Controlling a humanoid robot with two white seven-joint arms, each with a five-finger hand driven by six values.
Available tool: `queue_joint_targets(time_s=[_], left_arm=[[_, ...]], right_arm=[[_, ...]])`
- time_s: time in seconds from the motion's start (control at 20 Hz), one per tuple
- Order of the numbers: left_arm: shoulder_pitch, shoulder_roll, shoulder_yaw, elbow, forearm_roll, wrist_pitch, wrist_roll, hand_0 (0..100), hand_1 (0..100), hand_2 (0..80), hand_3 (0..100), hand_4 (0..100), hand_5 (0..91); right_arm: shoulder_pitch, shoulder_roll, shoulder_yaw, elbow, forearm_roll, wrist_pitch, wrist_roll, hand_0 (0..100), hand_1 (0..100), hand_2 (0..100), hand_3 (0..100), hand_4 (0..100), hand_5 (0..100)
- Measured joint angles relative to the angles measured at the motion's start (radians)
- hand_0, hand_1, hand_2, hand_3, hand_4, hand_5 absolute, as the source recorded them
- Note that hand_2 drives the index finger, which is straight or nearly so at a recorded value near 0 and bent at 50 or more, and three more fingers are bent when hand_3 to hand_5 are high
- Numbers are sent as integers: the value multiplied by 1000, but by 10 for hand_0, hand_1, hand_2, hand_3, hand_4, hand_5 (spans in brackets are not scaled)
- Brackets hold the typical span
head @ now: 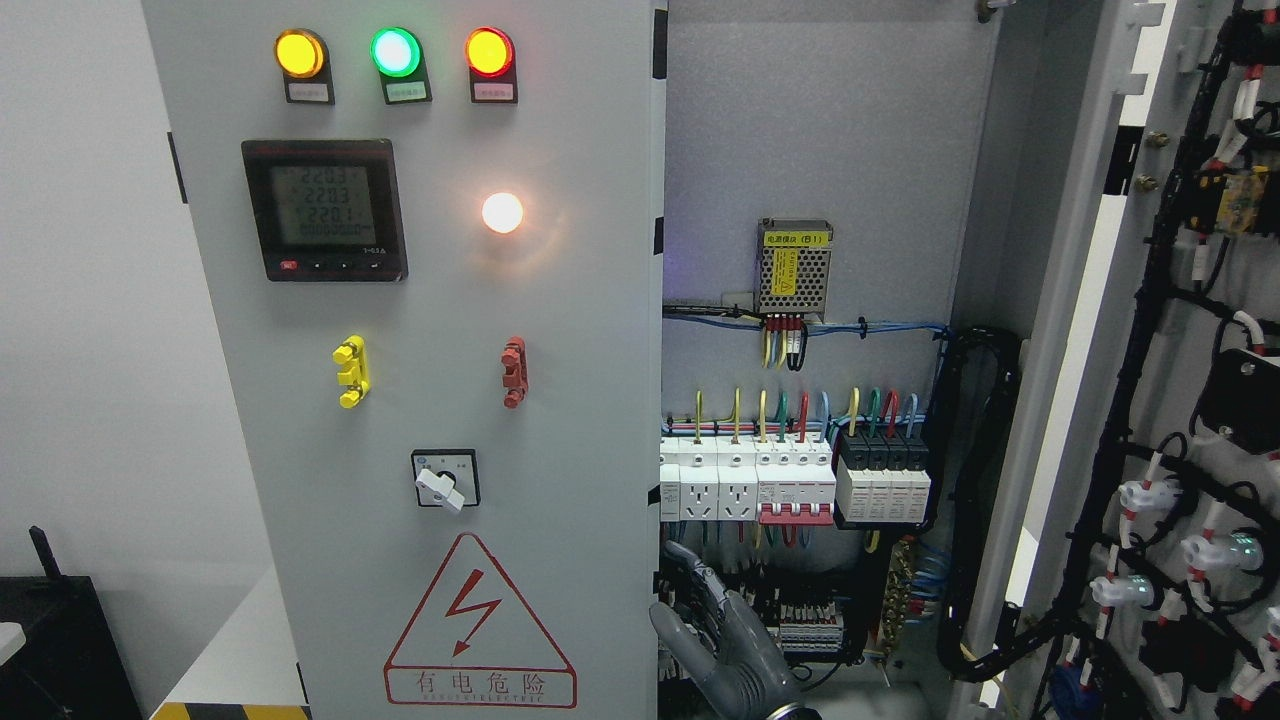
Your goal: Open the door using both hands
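Observation:
The grey cabinet's left door (440, 300) stands shut, or nearly so. It carries four lit lamps, a meter, a rotary switch and a red warning triangle. The right door (1190, 400) is swung wide open to the right, with its wired inner face showing. My right hand (705, 615) rises from the bottom edge just right of the left door's free edge (660, 420), in front of the cabinet's lower interior. Its back faces me, the fingers (690, 570) point up, relaxed, and hold nothing. I cannot tell whether the thumb touches the door's edge. No left hand shows.
Inside the cabinet are a row of breakers (790, 480), a small power supply (795, 265) and a thick black cable bundle (985, 500) by the hinge side. A black box (50, 640) and a white surface with a striped edge (240, 670) sit at the lower left.

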Motion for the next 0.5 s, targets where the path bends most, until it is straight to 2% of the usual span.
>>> queue_joint_targets(time_s=[0.5], left_arm=[[0, 0, 0, 0, 0, -4, 0, 120, 389, 0, 0, 0, 0]], right_arm=[[-24, -1, 11, 19, -49, 3, 34, 120, 389, 0, 0, 0, 0]])
